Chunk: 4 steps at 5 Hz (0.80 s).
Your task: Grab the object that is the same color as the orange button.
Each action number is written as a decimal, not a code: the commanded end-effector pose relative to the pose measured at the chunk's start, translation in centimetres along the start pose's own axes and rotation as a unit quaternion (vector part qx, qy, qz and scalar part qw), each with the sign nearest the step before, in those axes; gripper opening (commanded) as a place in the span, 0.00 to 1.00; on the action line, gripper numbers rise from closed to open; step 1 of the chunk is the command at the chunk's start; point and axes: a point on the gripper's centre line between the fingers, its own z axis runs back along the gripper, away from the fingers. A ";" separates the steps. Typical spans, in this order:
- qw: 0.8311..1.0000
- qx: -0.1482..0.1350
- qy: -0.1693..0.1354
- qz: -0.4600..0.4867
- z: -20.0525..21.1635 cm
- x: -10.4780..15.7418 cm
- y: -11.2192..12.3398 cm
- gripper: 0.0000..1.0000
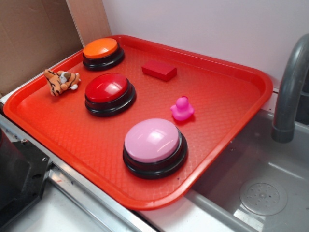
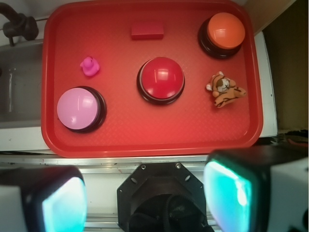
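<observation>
Plush tiger (image 2: 225, 90) lies on the red tray (image 2: 145, 137), near the orange button (image 2: 226, 30). It looks light, soft and squashy; pinch the striped body crosswise. The gripper (image 2: 145, 203) hangs high, jaws spread, empty.

A red tray (image 1: 231, 82) carries three buttons, tiger (image 1: 61, 81), duck (image 1: 182, 108), block (image 1: 159, 70).

Exterior looks obliquely across the tray (image 1: 227, 82); wrist looks straight down on it.
</observation>
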 end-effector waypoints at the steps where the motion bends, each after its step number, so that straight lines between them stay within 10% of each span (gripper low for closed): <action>1: 0.999 0.020 0.015 0.033 -1.9 4.8 3.7 1.00; 4: 0.995 0.054 0.082 -0.029 -12.0 5.9 13.6 1.00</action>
